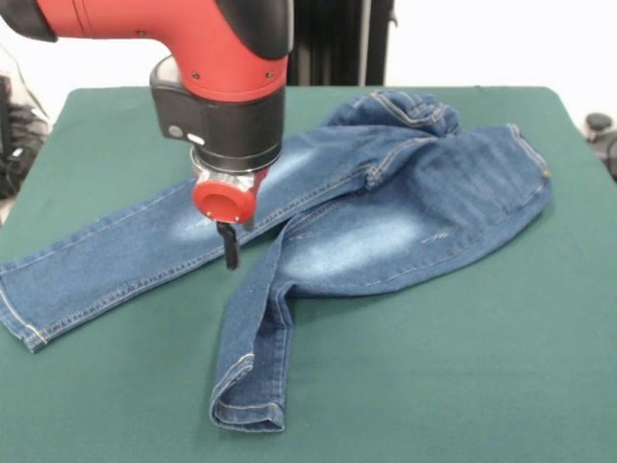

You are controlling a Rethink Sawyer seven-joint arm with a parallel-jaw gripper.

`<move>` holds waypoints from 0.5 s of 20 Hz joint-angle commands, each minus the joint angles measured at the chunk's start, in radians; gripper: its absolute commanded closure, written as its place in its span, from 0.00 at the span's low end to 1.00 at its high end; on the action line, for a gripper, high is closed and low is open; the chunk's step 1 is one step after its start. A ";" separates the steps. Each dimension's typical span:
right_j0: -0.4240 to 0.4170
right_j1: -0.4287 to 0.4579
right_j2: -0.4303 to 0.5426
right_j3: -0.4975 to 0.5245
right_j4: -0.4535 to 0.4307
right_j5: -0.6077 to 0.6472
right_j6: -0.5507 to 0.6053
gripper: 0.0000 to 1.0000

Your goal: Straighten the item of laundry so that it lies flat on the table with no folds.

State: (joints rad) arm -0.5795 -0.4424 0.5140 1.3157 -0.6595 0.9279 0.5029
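Observation:
A small pair of blue denim jeans [366, 222] with faded whitish thigh patches lies on the dark green table [463, 386]. One leg stretches out to the left edge. The other leg bends sharply and runs toward the front, its cuff [249, 410] folded over. The waistband [410, 108] is bunched up at the far side. My gripper [230, 249] hangs from the red and black arm above the inner edge of the leg that stretches left. Its dark fingers look pressed together, with nothing seen between them.
Dark equipment sits off the table at the right edge [603, 135] and at the left edge [14, 135]. Bare green felt lies in front of and to the right of the jeans.

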 commanded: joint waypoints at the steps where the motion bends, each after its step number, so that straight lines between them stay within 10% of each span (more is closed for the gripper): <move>1: 0.059 -0.046 0.065 -0.080 0.053 0.165 -0.075 0.00; 10: 0.077 -0.061 0.048 -0.099 0.081 0.162 0.018 0.00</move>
State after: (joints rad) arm -0.5584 -0.4919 0.5140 1.2405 -0.6199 1.0244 0.5029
